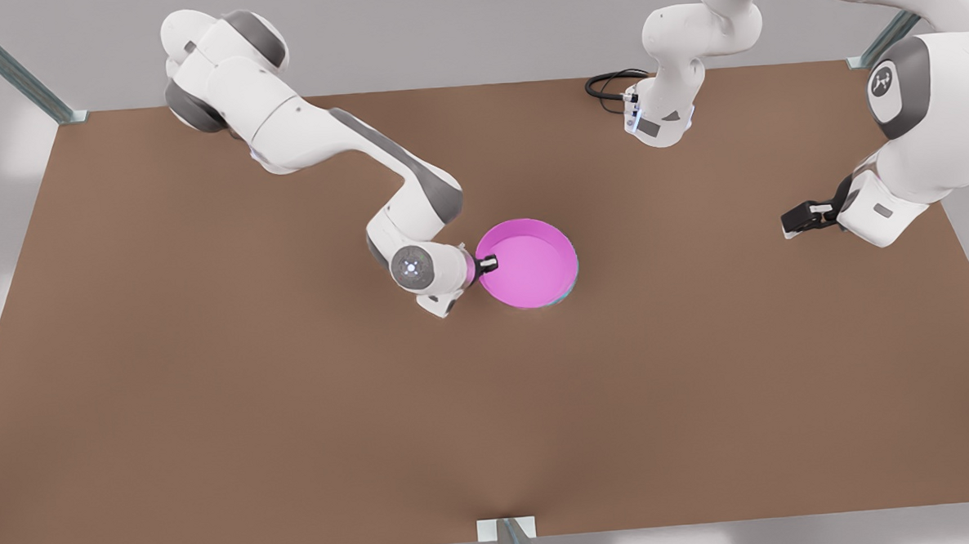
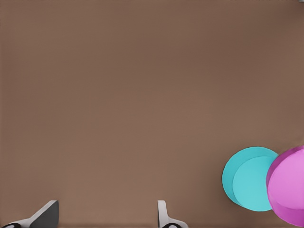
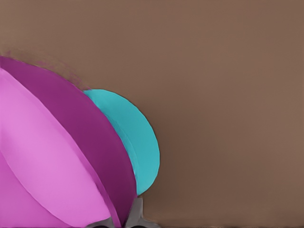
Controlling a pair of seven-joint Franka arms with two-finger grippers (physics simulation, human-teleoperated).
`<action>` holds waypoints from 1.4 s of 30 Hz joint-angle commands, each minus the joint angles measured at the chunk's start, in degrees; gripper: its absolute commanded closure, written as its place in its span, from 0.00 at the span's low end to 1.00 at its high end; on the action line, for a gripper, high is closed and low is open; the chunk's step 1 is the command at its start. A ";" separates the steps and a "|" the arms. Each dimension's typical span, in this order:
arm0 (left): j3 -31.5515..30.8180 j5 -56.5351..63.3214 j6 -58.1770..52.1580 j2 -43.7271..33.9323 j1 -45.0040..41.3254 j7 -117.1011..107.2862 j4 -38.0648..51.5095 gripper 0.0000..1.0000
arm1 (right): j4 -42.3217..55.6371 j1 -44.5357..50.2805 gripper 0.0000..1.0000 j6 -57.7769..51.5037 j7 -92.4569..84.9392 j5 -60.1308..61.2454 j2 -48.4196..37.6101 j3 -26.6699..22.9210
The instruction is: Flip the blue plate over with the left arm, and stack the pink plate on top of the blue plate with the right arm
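The pink plate (image 1: 529, 262) sits mid-table, with my right gripper (image 1: 485, 264) shut on its rim on the front view's left side. The right wrist view shows that plate (image 3: 52, 171) tilted close up, with one finger (image 3: 136, 213) against its edge. The blue plate (image 1: 568, 296) lies on the table beneath it, showing as a thin sliver. It is plainer as a turquoise disc (image 3: 137, 137) past the pink rim. I cannot tell whether the two plates touch. My left gripper (image 1: 799, 220) hangs open far off at the front view's right, with both plates (image 2: 249, 180) (image 2: 289, 187) distant in its view.
A white arm segment with a black cable (image 1: 611, 82) reaches over the table's back edge. Metal frame posts (image 1: 508, 541) stand at the table's front edge and back corners. The brown tabletop (image 1: 253, 396) stretches wide around the plates.
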 commanded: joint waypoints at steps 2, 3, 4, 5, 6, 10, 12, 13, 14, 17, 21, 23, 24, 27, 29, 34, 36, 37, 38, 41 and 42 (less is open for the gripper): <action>-0.07 0.02 0.00 0.00 0.12 0.00 0.00 0.00 | -0.94 0.05 0.79 0.04 0.51 -0.47 -0.79 0.48; -0.07 0.02 0.00 0.00 0.12 0.00 0.00 0.00 | -5.15 -0.03 0.79 3.36 0.60 -0.30 -3.07 0.74; -0.07 -0.07 0.00 0.00 0.12 0.00 0.00 0.00 | -9.81 -0.47 0.79 8.29 0.60 -0.12 -4.75 2.14; -0.07 -0.07 0.00 0.00 0.12 0.00 0.00 0.00 | -10.87 -0.74 0.79 9.79 0.60 -0.12 -4.84 2.85; -0.07 -0.07 0.00 0.00 0.12 0.00 0.00 0.00 | -10.96 -0.74 0.79 10.06 0.60 -0.04 -4.84 2.85; -0.07 -0.07 0.00 0.08 0.21 0.00 0.00 0.00 | -12.55 -0.30 0.79 17.79 0.42 0.05 -4.22 3.64; -0.07 0.02 0.00 0.08 0.21 0.09 0.00 0.00 | -12.99 -0.21 0.79 18.41 0.42 0.05 -4.14 3.64; -0.07 -0.07 0.09 0.08 0.21 0.00 0.00 0.00 | -12.99 -0.21 0.79 18.50 0.42 0.05 -4.13 3.64; -0.07 -0.07 0.09 0.17 0.21 0.00 0.00 0.00 | -13.07 -0.12 0.79 18.58 0.34 0.05 -4.13 3.64; -0.07 -0.07 0.09 0.26 0.21 0.00 0.00 0.00 | -12.99 -0.21 0.02 18.58 0.42 0.05 -4.05 3.64; 0.02 -0.07 0.09 0.35 0.21 0.09 0.00 0.00 | -14.39 -0.30 0.00 20.52 -0.02 0.05 -3.96 3.56; -0.07 0.02 0.18 0.35 0.21 0.09 0.00 0.00 | -14.57 -0.47 0.00 20.61 -0.28 0.05 -4.05 3.56; -0.07 0.02 0.18 0.35 0.21 0.09 0.00 0.00 | -14.57 -0.56 0.00 20.61 -0.28 0.05 -4.05 3.56; -0.07 0.02 0.26 0.44 0.21 0.09 0.00 0.00 | -14.13 -0.82 0.00 20.43 0.34 -0.30 -4.57 3.47; -0.07 0.02 0.26 0.44 0.21 0.09 0.00 0.00 | -14.04 -0.82 0.00 20.43 0.34 -0.39 -4.66 3.38; -0.07 0.02 0.26 0.26 0.21 0.09 0.00 0.00 | 14.87 -18.03 0.00 -20.07 -15.18 -21.21 -5.10 2.51; -0.07 0.02 0.35 0.17 0.21 0.09 0.00 0.00 | 10.58 -18.67 0.00 -27.02 -43.94 -21.22 -16.60 -17.79; -0.07 0.02 0.35 0.17 0.21 0.09 0.09 0.00 | 3.20 -18.14 0.00 -28.17 -42.84 -16.93 -22.23 -22.10; -0.07 0.02 0.35 0.17 0.21 0.09 0.00 0.00 | 2.22 -18.58 0.00 -29.31 -37.20 -11.99 -22.68 -24.48; -0.07 0.02 0.35 0.17 0.21 0.09 0.00 0.00 | 7.67 -20.69 0.00 -33.97 -34.65 -11.46 -22.06 -24.48; -0.07 0.02 0.35 0.17 0.21 0.00 0.09 0.00 | 7.84 -20.86 0.00 -33.89 -34.73 -11.81 -21.19 -24.48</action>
